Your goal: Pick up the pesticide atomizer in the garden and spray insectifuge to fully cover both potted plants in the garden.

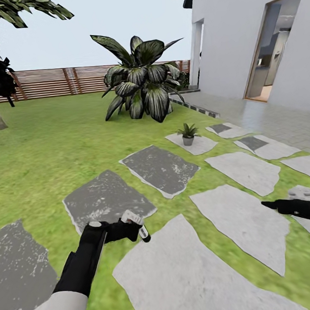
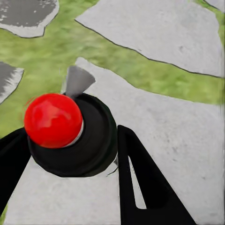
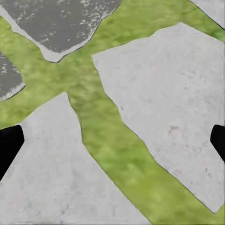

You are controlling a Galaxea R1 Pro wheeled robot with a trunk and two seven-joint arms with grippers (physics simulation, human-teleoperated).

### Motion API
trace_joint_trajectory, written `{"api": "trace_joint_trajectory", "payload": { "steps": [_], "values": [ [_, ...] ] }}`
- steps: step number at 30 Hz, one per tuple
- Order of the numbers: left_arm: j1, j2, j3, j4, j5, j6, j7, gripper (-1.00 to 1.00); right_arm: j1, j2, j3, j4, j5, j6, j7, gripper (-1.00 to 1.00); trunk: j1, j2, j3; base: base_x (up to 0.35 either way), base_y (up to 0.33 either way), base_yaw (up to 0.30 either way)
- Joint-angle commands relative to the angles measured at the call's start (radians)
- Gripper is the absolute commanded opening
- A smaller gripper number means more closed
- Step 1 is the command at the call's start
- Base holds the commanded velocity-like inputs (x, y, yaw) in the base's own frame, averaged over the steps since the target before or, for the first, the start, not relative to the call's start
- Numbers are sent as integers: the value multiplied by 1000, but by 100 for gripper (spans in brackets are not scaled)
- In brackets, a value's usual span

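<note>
The left claw grips the slim black pesticide atomizer mid-body, a light, rigid, slightly slick bottle, while the right claw hangs wide, empty.

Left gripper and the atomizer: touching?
Touching. Left wrist view shows the left gripper with both fingers pressed against the pesticide atomizer, no gap.

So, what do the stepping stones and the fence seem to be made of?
The stepping stones look like rough, matte stone or concrete: irregular grey slabs, some pale, some darker with white speckling. The fence looks like brown wood with a dull finish, given its thin horizontal slats. As this is a simulator render, both are judged by look alone.
</note>
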Motion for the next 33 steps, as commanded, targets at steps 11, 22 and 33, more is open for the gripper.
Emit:
{"api": "trace_joint_trajectory", "payload": {
  "steps": [11, 22, 33],
  "values": [
    [-134, 57, 3, -25, -278, -84, -595, -100, -1, -15, 112, -24, 21, -9, 499, 100, 0, 0, -1, 320, -126, 0],
    [-138, 56, 1, -52, -297, -87, -667, -100, -1, -12, 253, -178, 19, -8, 520, 100, 0, 0, -1, 332, -23, 0],
    [-138, 55, -23, -50, -368, -86, -667, -100, -1, -13, 253, -180, 14, -8, 519, 100, 0, 0, -1, 334, 0, 0]
  ]
}}
